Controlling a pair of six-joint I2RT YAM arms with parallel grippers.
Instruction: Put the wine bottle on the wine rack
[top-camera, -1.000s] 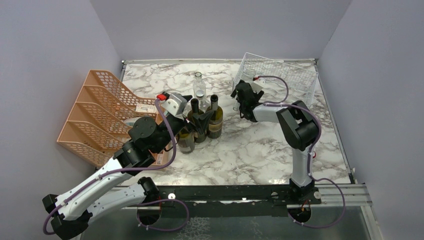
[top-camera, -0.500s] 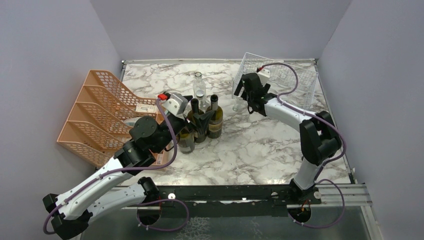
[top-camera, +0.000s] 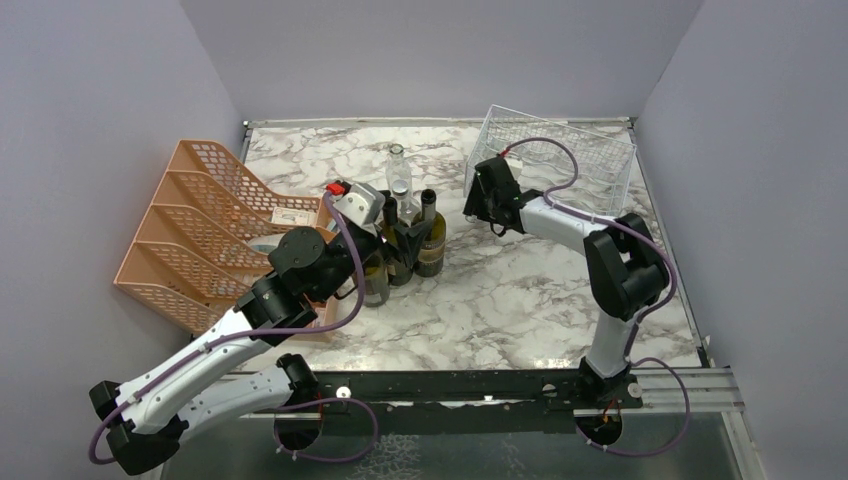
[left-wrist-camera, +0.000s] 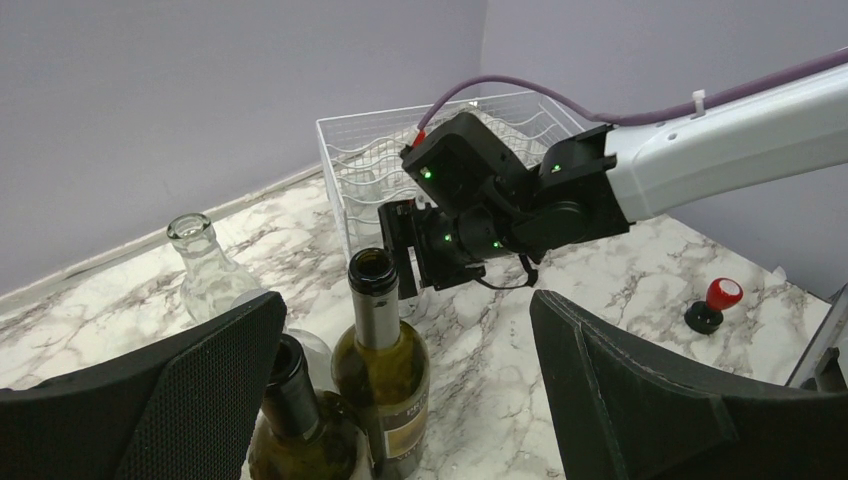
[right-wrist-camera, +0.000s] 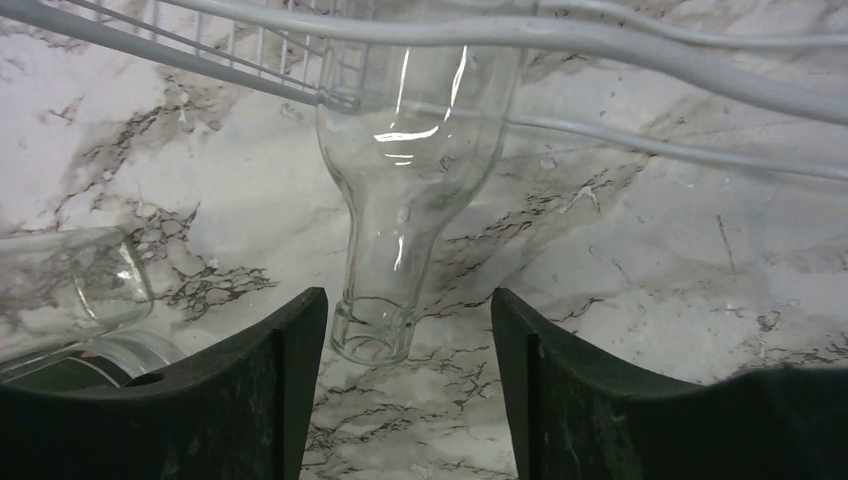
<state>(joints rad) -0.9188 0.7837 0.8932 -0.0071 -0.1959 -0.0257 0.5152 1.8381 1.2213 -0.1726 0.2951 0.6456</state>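
Observation:
The silvery wire wine rack (top-camera: 560, 150) stands at the back right; it also shows in the left wrist view (left-wrist-camera: 365, 160) and the right wrist view (right-wrist-camera: 600, 40). A clear glass bottle (right-wrist-camera: 410, 190) lies in it, its neck sticking out of the rack's front. My right gripper (top-camera: 476, 205) (right-wrist-camera: 408, 400) is open, one finger on each side just short of the bottle's mouth, not touching. Several wine bottles stand mid-table. My left gripper (top-camera: 405, 235) (left-wrist-camera: 405, 330) is open above a green labelled bottle (left-wrist-camera: 380, 350) (top-camera: 430, 240), with a dark bottle (left-wrist-camera: 290, 385) below its left finger.
An orange mesh tiered organizer (top-camera: 200, 230) stands at the left. Two clear bottles (top-camera: 398, 170) (left-wrist-camera: 205, 275) stand behind the dark ones. A small red-topped stopper (left-wrist-camera: 712, 303) sits on the marble to the right. Another clear glass piece (right-wrist-camera: 60, 290) lies left of my right gripper.
My right gripper rose toward the rack's front corner, then came down a little, and its elbow swung right. My left gripper edged right and forward above the standing bottles.

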